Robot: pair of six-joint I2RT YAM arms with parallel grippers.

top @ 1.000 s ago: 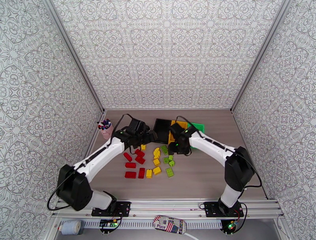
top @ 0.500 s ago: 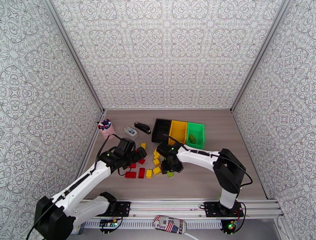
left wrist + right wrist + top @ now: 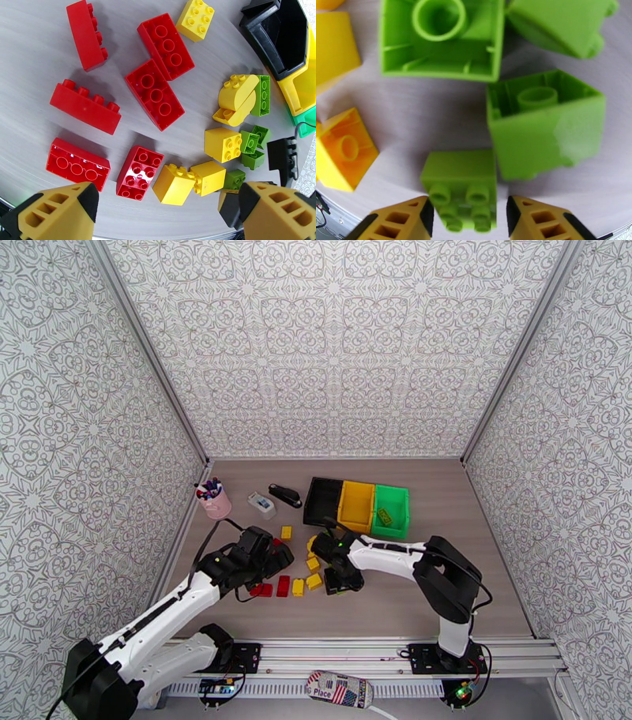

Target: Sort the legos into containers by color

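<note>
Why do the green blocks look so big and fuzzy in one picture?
Right wrist view: the camera sits very close, so the green legos look huge and soft-edged, and the green lego at the bottom is a little sharper. Left wrist view: crisp, though the lens curves the table at its edges and light glints on a red lego. Top external view: even light, no glare.

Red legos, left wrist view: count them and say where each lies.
6 red legos: top left; top centre; centre; mid-left; bottom left; bottom centre. More may lie outside the frame.
</note>
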